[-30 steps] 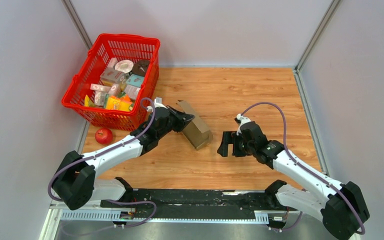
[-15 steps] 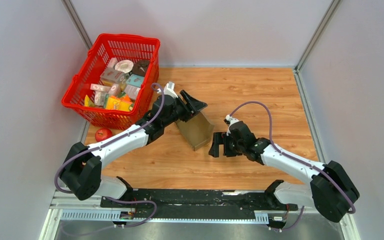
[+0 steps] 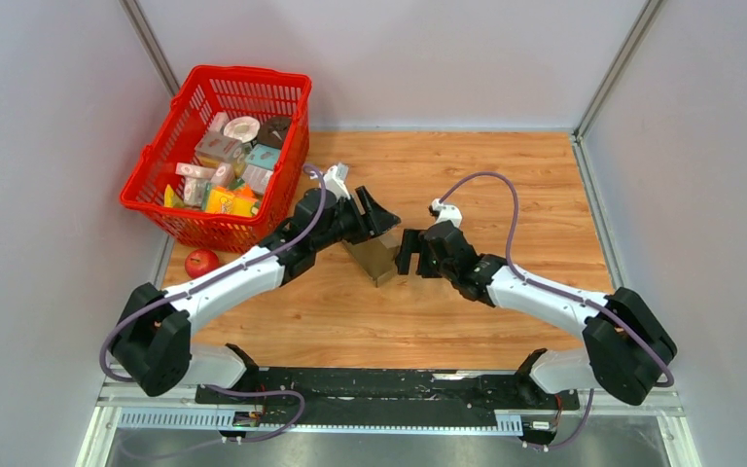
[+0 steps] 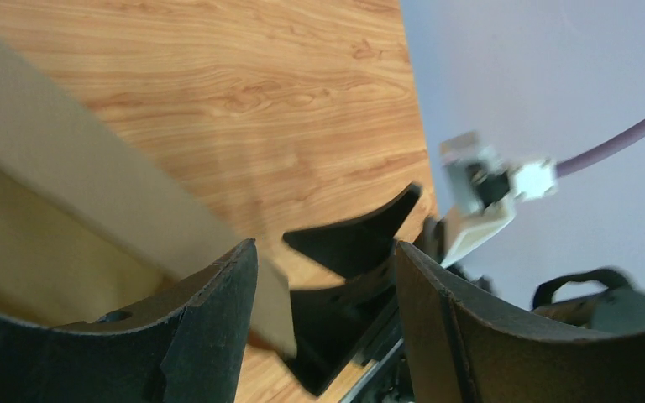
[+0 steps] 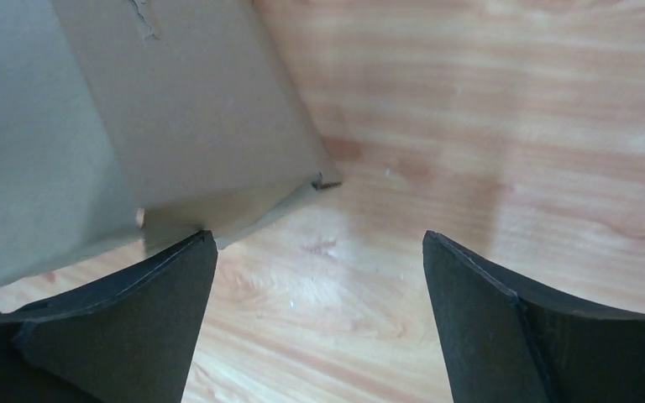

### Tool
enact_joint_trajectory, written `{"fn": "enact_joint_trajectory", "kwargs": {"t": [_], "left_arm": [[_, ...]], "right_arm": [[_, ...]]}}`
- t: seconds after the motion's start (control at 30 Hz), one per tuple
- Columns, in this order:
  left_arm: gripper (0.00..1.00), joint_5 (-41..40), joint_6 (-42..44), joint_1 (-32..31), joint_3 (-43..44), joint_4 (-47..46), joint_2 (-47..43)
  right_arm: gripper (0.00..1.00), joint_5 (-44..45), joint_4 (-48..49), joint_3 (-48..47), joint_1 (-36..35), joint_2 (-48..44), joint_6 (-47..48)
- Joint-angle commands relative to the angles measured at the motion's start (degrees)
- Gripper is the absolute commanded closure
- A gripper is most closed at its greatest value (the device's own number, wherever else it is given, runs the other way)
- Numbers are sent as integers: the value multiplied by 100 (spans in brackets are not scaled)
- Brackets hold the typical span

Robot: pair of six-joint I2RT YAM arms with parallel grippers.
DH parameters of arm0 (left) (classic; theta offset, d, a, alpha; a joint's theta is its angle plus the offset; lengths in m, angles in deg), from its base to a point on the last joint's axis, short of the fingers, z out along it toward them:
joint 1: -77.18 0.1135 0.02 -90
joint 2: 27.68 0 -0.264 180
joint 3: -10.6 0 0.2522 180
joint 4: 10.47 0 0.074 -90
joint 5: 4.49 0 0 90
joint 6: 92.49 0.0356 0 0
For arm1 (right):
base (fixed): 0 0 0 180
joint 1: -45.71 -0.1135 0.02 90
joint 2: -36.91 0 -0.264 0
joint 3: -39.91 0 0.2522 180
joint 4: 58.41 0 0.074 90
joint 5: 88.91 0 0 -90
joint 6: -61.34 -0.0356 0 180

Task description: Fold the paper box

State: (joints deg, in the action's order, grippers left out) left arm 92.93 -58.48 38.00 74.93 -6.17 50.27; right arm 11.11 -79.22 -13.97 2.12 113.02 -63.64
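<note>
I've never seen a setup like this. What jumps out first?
A bright red basket crammed with colourful packages sits far left on the table, a red apple beside it. In the middle, the left gripper and right gripper, both open, flank a small brown paper box.

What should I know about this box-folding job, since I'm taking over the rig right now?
Left gripper: open, over the far end of the paper box. A cardboard edge reaches into its gap, but nothing is clamped.
Right gripper: open, low at the box's right side, not gripping.
Box: on the table, mid-table between the two grippers.
Done: the box looks partly formed, with walls raised.
Left: finishing the folds and closing it. The exact flap state is hard to tell from these views.
</note>
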Motion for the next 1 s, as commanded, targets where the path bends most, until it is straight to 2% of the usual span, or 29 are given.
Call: {"fn": "enact_joint_trajectory", "kwargs": {"t": [0.0,0.13,0.27,0.37,0.43,0.53,0.57,0.6,0.77,0.8,0.97], "left_arm": [[33,-293,1009,33,-336,443,-850],[36,-1319,1546,24,-898,1390,-1641],[38,-1927,1696,24,-1268,1841,-2257],[41,-2358,1801,33,-1348,2131,-2328],[43,-2656,1828,33,-1304,2368,-2250],[49,-2641,1872,33,-1243,2326,-1899],[54,-2580,1863,24,-1207,2299,-1645],[63,-2527,1837,24,-1155,2299,-1504],[80,-2114,1626,24,-725,2456,-328],[85,-2009,1617,7,-628,2509,-142],[88,-1604,1380,-204,-469,2203,527]], "right_arm": [[4,1036,-137,-549,-9,70,44],[3,1256,-560,-787,175,158,185],[3,1090,-569,-927,439,272,404],[3,959,-771,-1182,510,360,580],[3,783,-544,-938,510,212,668],[2,808,-245,-464,571,-78,773],[2,791,-192,-375,606,-140,817],[2,773,-148,-313,650,-184,835],[2,152,10,-120,1133,-221,739],[2,114,28,-136,1169,-168,669],[6,158,90,-364,1450,403,422]]}}
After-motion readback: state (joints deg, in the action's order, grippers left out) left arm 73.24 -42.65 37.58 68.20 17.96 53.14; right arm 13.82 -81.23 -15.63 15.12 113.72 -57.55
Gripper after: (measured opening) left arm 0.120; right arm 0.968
